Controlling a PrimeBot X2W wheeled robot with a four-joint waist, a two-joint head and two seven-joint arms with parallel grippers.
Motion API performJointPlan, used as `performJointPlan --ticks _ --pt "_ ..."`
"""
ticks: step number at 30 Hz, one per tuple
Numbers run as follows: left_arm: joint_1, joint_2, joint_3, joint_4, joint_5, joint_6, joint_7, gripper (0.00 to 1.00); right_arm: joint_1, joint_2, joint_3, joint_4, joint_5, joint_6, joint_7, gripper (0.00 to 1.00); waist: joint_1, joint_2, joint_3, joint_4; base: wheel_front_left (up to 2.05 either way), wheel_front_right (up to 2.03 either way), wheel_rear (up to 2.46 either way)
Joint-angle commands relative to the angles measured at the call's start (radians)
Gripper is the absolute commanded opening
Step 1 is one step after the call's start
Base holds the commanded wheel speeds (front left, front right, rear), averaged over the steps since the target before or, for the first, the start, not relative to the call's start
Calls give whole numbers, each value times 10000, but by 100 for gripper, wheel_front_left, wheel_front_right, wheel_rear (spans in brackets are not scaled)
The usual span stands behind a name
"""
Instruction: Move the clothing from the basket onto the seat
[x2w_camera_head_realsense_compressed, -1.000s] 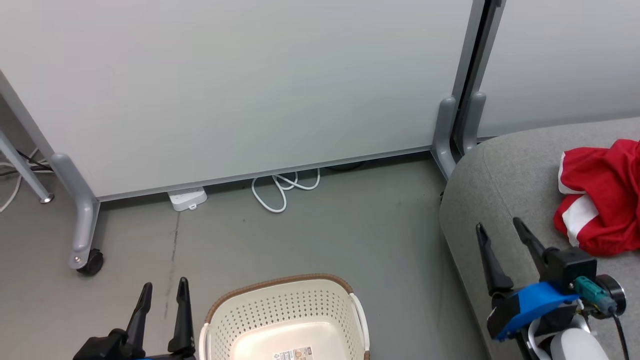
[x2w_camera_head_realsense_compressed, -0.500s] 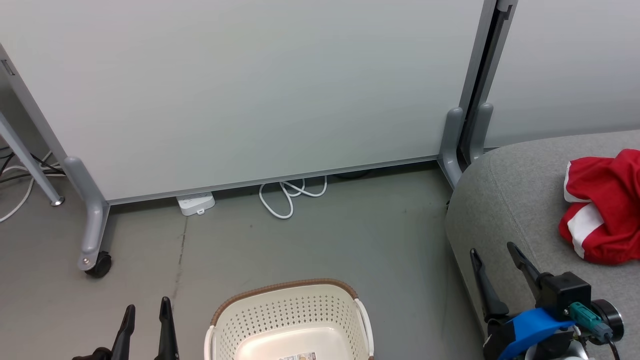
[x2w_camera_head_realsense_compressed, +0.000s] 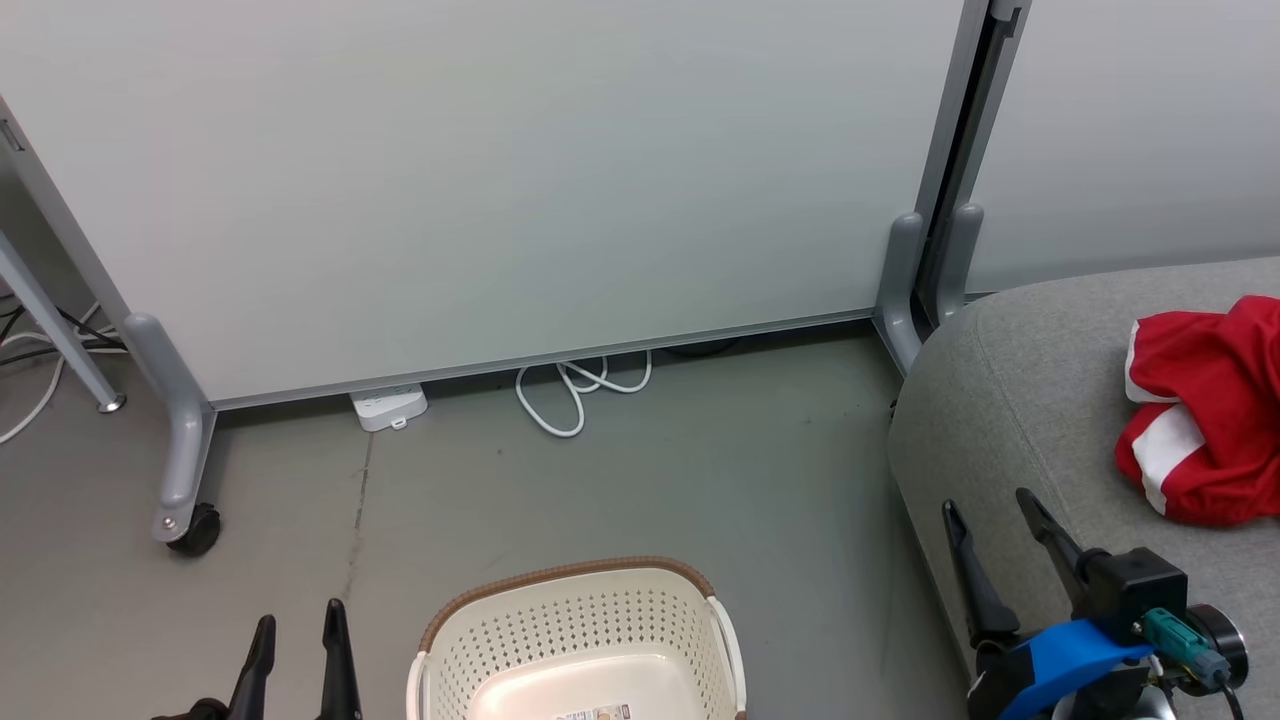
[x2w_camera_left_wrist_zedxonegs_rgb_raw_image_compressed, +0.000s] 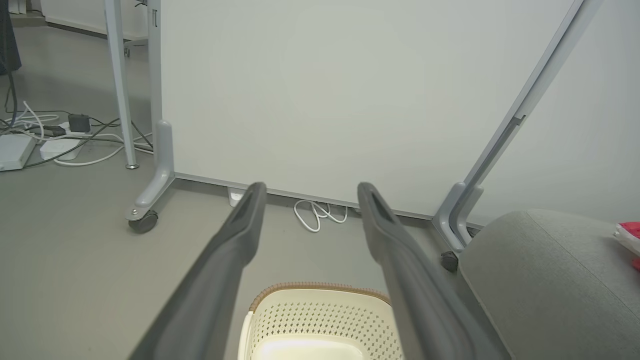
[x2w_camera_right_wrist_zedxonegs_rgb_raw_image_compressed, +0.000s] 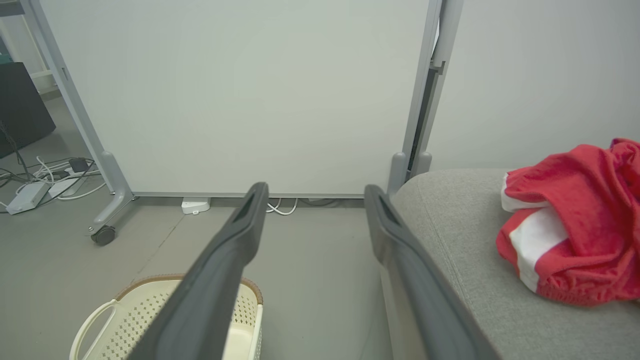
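Note:
The red clothing (x2w_camera_head_realsense_compressed: 1205, 410) with white trim lies crumpled on the grey seat (x2w_camera_head_realsense_compressed: 1010, 400) at the right; it shows large in the right wrist view (x2w_camera_right_wrist_zedxonegs_rgb_raw_image_compressed: 575, 225). The cream basket (x2w_camera_head_realsense_compressed: 575, 640) stands on the floor at bottom centre, with only a label sticker showing on the visible part of its bottom. My left gripper (x2w_camera_head_realsense_compressed: 297, 630) is open, just left of the basket, holding nothing. My right gripper (x2w_camera_head_realsense_compressed: 988, 505) is open over the seat's front corner, left of the clothing and apart from it. Both wrist views show their fingers (x2w_camera_left_wrist_zedxonegs_rgb_raw_image_compressed: 240, 230) (x2w_camera_right_wrist_zedxonegs_rgb_raw_image_compressed: 250, 220) spread wide.
A white partition panel (x2w_camera_head_realsense_compressed: 480, 170) on grey wheeled legs (x2w_camera_head_realsense_compressed: 185, 500) closes the back. A white power strip (x2w_camera_head_realsense_compressed: 388, 406) and looped cable (x2w_camera_head_realsense_compressed: 570, 395) lie at its foot. More cables (x2w_camera_left_wrist_zedxonegs_rgb_raw_image_compressed: 45, 140) lie on the floor far left.
The head camera has tilted, so the scene has slid down and right in the picture. Both grippers sit lower in the frame and stay open.

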Motion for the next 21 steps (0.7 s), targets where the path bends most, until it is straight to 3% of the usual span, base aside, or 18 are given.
performJointPlan --ticks 1,8,21 --pt "36 25 -70 47 -19 -73 -28 0 112 17 16 -28 91 1 -2 0 0 0 -6 -2 0 0 0" --pt "188 -110 -30 469 -116 7 95 0 93 17 -17 523 154 0 68 0 0 0 0 -4 0 0 0" --pt "-287 -151 166 360 -2231 -3 742 0 -98 15 -204 579 2851 0 377 0 0 0 59 6 0 0 0"
